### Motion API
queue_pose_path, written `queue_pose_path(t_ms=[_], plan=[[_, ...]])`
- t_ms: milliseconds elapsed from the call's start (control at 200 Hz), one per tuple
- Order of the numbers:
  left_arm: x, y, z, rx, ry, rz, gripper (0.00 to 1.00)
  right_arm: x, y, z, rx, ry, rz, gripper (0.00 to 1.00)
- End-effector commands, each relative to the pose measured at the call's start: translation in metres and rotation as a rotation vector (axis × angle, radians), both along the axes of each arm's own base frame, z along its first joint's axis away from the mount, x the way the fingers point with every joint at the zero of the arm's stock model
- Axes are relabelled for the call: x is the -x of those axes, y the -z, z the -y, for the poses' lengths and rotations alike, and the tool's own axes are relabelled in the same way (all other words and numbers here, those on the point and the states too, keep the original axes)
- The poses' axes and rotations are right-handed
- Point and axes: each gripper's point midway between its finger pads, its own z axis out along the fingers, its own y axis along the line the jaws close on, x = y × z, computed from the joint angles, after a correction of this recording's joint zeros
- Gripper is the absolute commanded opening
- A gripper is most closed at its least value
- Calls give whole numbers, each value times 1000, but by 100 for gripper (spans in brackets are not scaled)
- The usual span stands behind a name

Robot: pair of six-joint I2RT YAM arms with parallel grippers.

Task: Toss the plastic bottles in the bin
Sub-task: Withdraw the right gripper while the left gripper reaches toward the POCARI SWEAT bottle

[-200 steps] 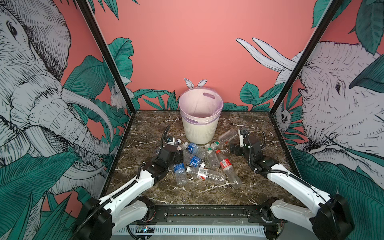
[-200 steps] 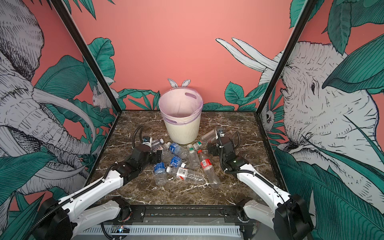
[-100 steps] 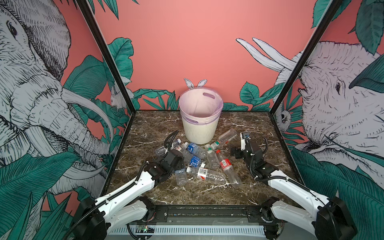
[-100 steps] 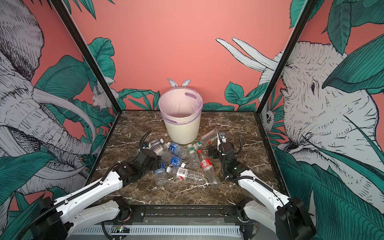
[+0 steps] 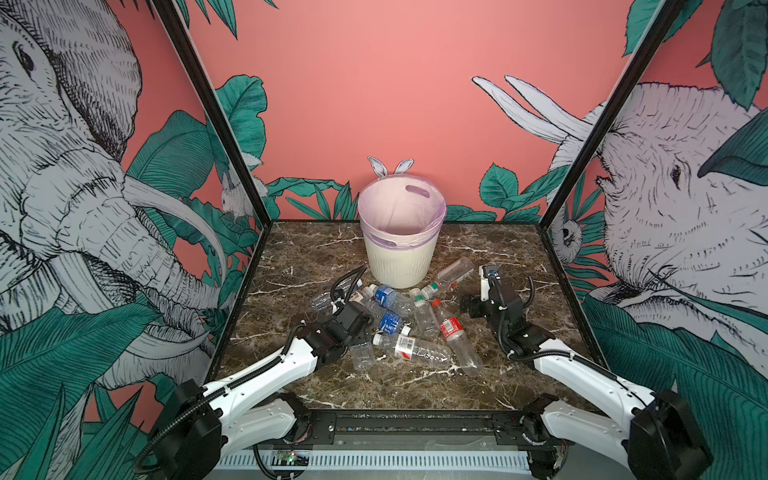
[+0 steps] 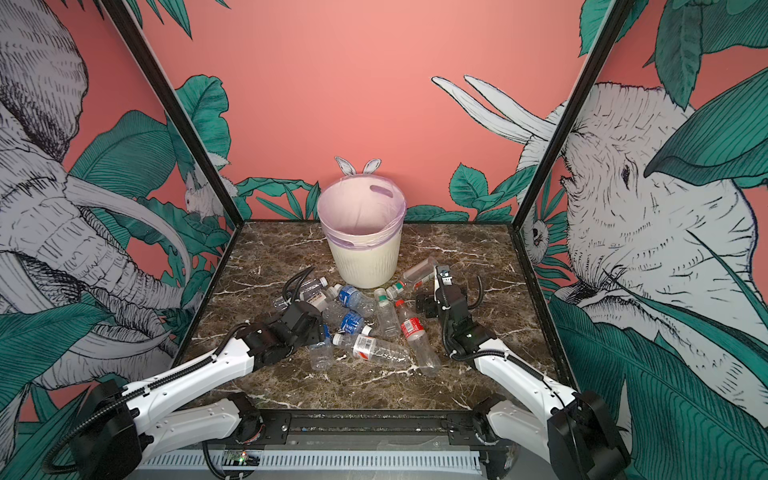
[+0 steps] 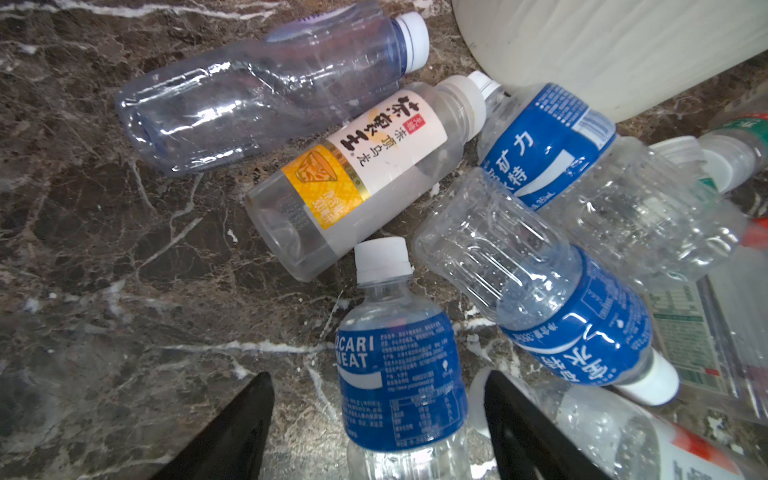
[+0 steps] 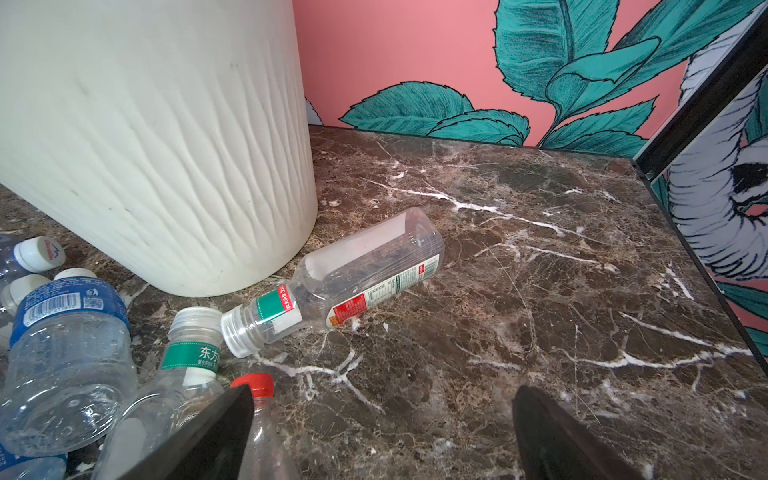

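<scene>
Left wrist view: the left gripper has its two black fingers spread to either side of a blue-labelled Pocari bottle. This bottle lies on its side with its white cap pointing away from the wrist. One finger stands just beside the bottle's wall. The other is apart from it, with bare marble between, and neither visibly presses the plastic.

Beyond the cap lies a tea bottle with a cream and yellow label, and past that a crushed clear bottle. Two more blue-labelled bottles are stacked against each other on the other side. The cream wall of the bin rises behind them.

In the right wrist view, the right gripper hangs with its fingers wide apart over bare marble, holding nothing. A red-capped bottle lies just beside one finger. A green-banded bottle lies on its side farther out, near the foot of the bin.

Both top views show the plastic bottles heaped on the marble tabletop, directly in front of the bin. It stands upright at the back middle, its lilac liner folded over the rim, with one arm at each side of the heap.
</scene>
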Motion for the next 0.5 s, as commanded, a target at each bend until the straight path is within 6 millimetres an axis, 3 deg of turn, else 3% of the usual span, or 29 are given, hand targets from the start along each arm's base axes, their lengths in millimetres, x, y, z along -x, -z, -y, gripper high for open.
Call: queue_pose_path(t_ms=[0, 495], plan=[[6, 13, 4, 24, -16, -46, 81, -7, -17, -1, -31, 10, 38, 99], [20, 39, 9, 48, -20, -120, 81, -6, -17, -1, -33, 13, 34, 99]])
